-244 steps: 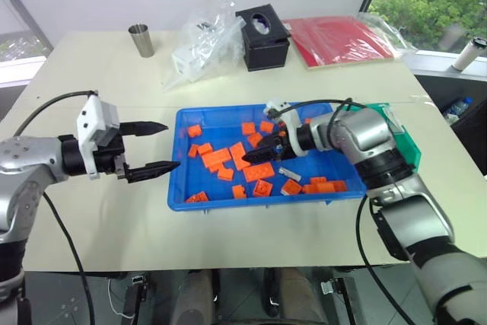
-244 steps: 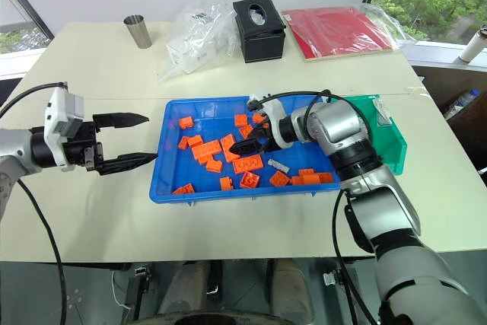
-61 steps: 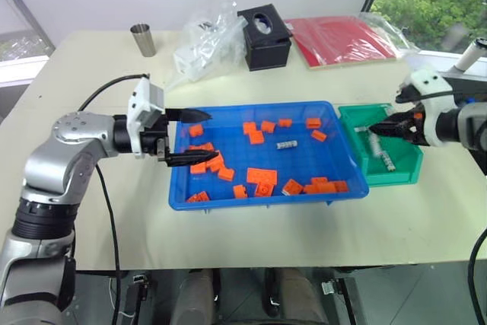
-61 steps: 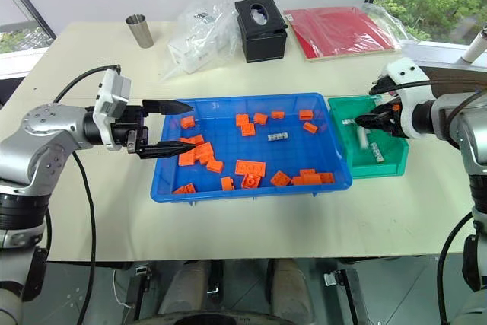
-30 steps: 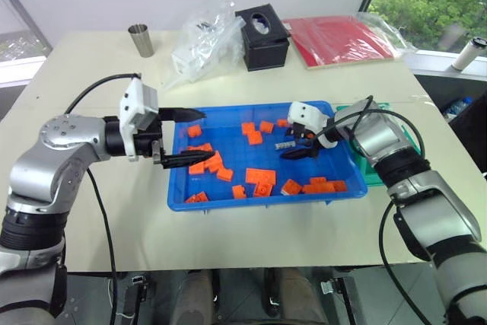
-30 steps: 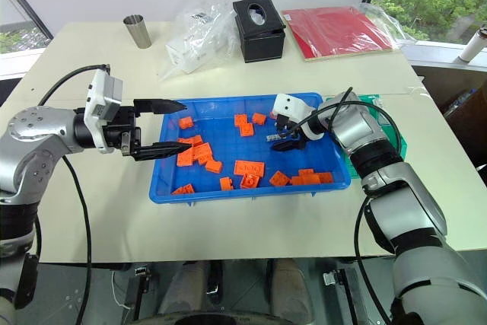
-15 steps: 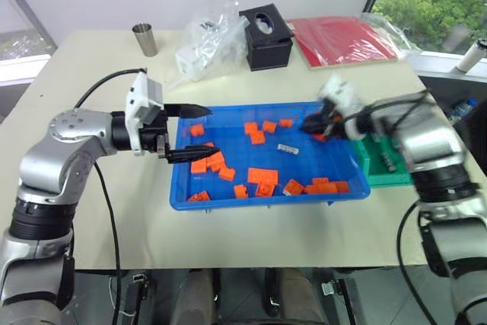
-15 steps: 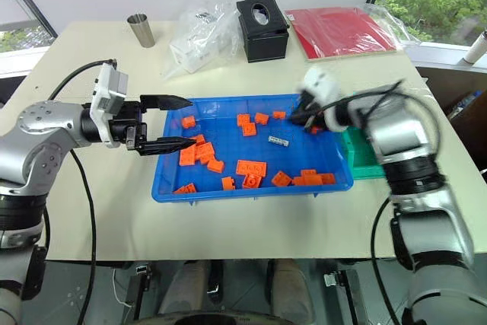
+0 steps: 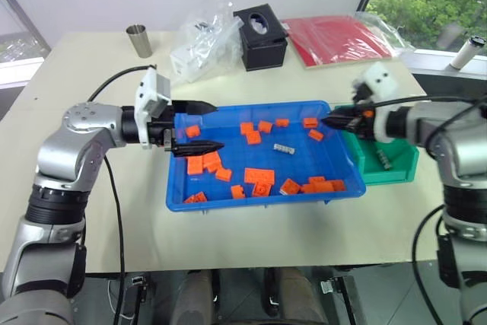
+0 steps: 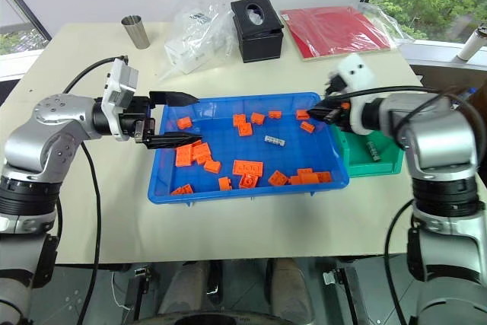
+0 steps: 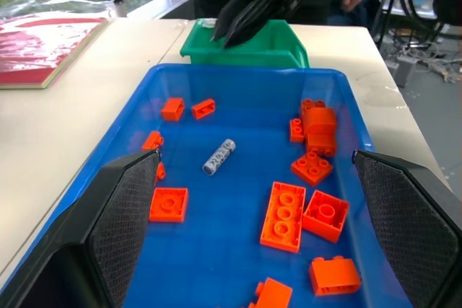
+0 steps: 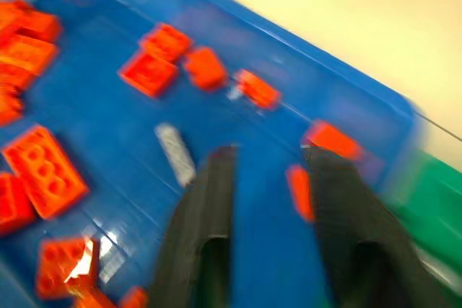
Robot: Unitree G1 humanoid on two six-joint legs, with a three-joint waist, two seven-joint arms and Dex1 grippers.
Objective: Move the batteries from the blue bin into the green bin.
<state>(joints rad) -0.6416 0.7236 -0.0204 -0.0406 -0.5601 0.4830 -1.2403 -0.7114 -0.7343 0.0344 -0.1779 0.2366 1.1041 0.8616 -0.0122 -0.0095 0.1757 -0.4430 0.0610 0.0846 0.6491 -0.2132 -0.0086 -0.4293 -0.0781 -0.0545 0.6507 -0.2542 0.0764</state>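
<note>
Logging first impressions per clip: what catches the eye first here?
The wide bright-blue plastic tray at table centre, strewn with flat orange plastic blocks around one small silver-grey battery. Both black-fingered tools hang over its ends, the left tool open, the right tool beside the small green bin.

blue bin [image 9: 183,192]: 1 | green bin [image 9: 403,169]: 1 | batteries: 1 in blue [image 9: 284,148], 1 in green [image 9: 383,160]

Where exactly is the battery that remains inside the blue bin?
In the left eye view the battery lies right of centre in the blue bin, on bare floor between two orange blocks and the orange block.
</note>
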